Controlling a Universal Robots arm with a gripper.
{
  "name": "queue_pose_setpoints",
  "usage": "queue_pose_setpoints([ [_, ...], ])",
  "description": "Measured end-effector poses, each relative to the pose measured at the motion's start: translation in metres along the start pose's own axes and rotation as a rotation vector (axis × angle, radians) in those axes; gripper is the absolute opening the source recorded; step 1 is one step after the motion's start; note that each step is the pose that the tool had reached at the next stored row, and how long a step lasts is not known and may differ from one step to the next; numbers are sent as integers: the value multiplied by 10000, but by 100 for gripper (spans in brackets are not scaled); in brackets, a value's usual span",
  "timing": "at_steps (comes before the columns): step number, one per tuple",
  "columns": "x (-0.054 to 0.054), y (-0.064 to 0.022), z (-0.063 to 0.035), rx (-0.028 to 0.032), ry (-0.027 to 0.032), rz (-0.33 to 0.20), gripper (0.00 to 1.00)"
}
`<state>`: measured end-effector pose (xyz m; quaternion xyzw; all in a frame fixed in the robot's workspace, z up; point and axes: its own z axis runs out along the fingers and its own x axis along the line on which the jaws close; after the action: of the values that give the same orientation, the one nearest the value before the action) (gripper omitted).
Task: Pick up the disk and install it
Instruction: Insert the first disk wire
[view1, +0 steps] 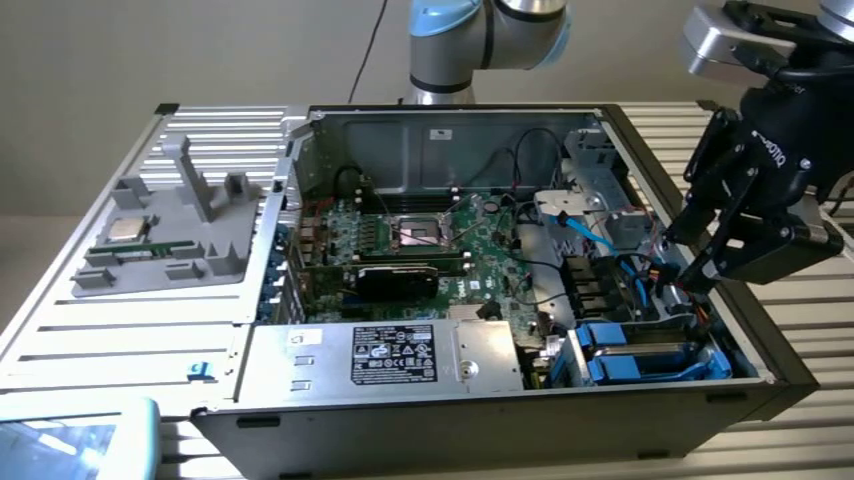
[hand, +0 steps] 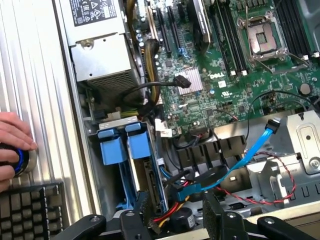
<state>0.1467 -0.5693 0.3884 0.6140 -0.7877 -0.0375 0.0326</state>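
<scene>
Claw is hanging over the open computer box on the exterior view's right, and its tips are dipping in among the wires. Its two black fingers are standing wide apart. It is gripping nothing, and only loose wires are showing in the gap between them.

The disk is sitting in its bright blue frame, down in the corner slot of the box, near the big silver box with the black sticker. Two blue tabs are standing side by side there, and I cannot tell which one is the disk's. Its grey metal is too hard to make out. The claw is hovering near the blue frame but is not touching it, as far as I can tell.

A thin blue cable is curling across the box next to the green board. Out on the silver table, on the exterior view's left, a small square chip is lying on a grey tray.

In the wrist view a person's hand is resting on a round button with a blue ring, and a black keyboard is lying just beside it
</scene>
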Motion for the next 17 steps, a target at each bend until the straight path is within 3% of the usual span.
queue_pose_setpoints([
  [8, 103, 41, 5, 1, 14, -141, 55],
  [10, 115, 42, 4, -5, -5, -213, 55],
  [13, 116, 44, 3, -20, -3, -571, 55],
  [17, 116, 44, 3, -28, 62, -1283, 55],
])
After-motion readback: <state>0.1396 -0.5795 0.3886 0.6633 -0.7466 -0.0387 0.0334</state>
